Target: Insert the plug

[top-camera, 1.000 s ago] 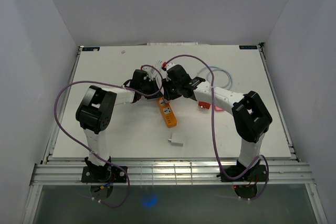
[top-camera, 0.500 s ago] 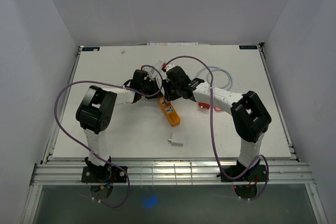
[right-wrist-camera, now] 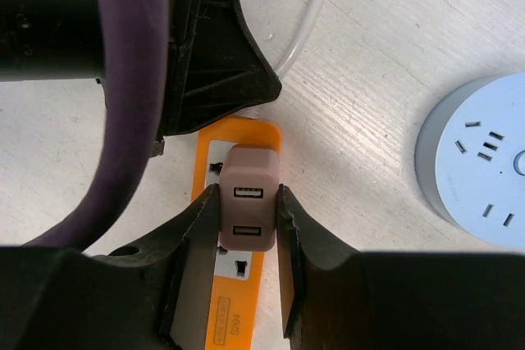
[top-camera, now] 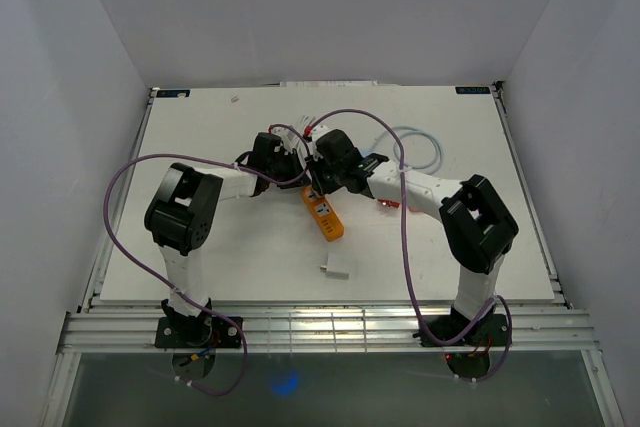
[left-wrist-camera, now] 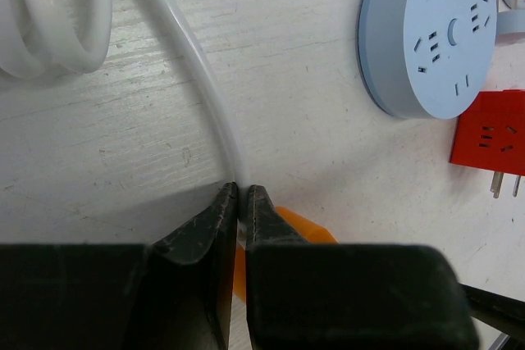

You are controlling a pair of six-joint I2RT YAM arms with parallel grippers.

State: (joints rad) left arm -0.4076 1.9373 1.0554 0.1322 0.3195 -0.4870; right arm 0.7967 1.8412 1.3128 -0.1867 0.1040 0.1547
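An orange power strip lies on the white table, also in the top view. My right gripper is shut on a pinkish-brown USB plug, held over the strip's upper sockets. My left gripper is shut on the strip's white cable right where it leaves the strip's orange end. In the top view both grippers meet at the strip's far end, the left one and the right one.
A round light-blue socket hub and a red adapter lie right of the strip. Coiled white cable lies to the left. A small white block sits near the front.
The right gripper with the plug has stayed nearly still over the strip's far end. The strip has turned a little. The left gripper has held its place.
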